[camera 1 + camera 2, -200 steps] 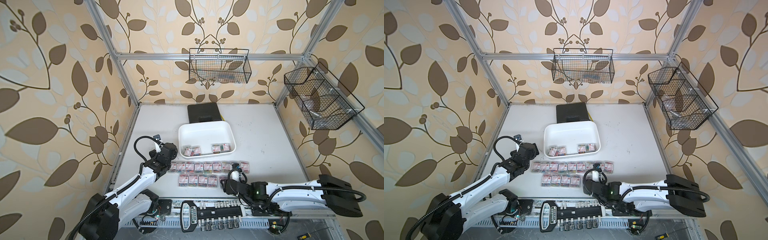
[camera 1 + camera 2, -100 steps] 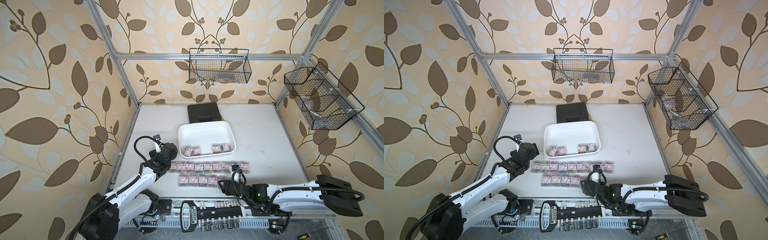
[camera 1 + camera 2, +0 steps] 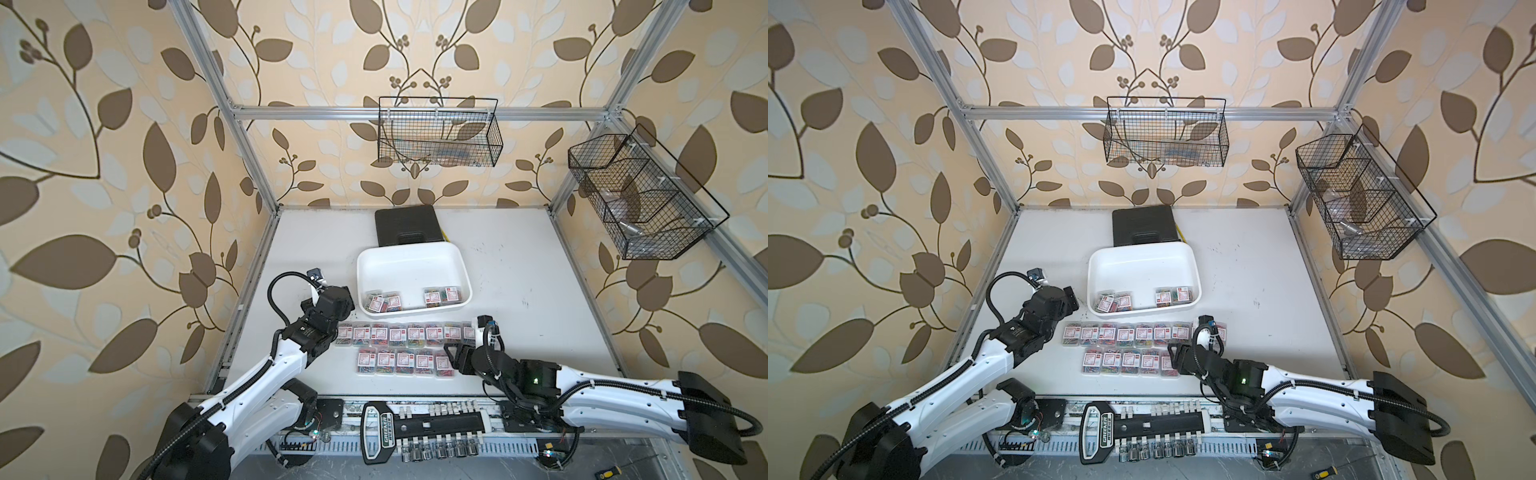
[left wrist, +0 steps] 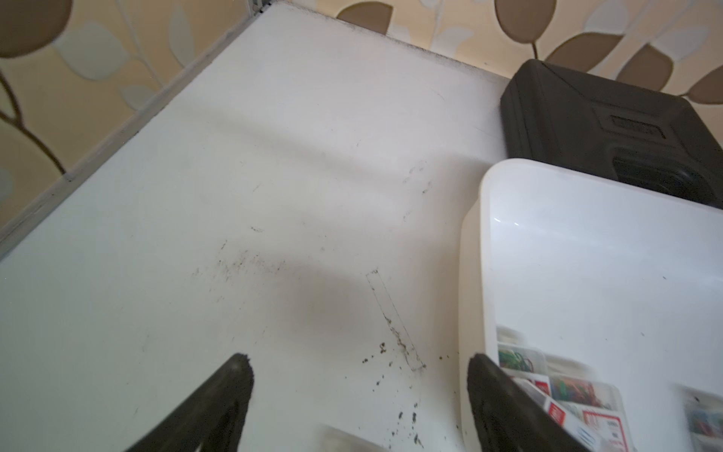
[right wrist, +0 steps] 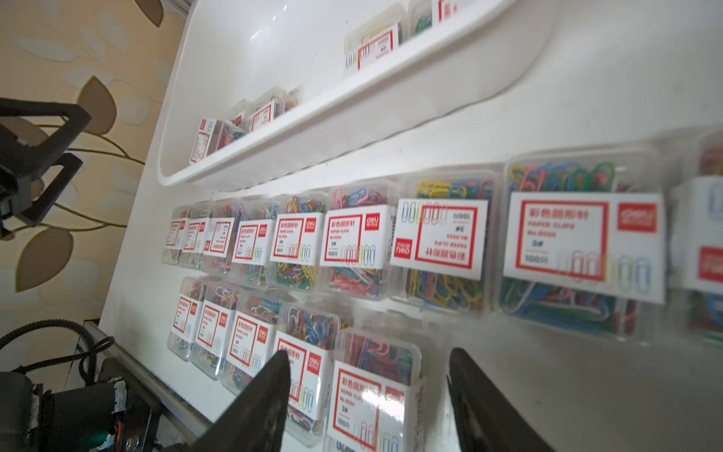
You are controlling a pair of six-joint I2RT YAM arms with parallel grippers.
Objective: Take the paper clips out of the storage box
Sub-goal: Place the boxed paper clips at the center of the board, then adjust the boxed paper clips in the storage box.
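2 top views look down from high over the whole table [image 3: 519, 270]; 2 wrist views sit low, close, both showing the storage box [image 4: 567, 242].

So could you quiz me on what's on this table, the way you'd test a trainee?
1. True or false: the storage box has already been emptied of paper clips.
2. What sits right behind the storage box, by the back wall? A) a blue bucket B) a black case C) a stack of plates
3. How many boxes of clips are in the shorter row on the table, the one nearer the arms' bases?

Key:
1. False: a few boxes lie along its near wall.
2. B.
3. Five.
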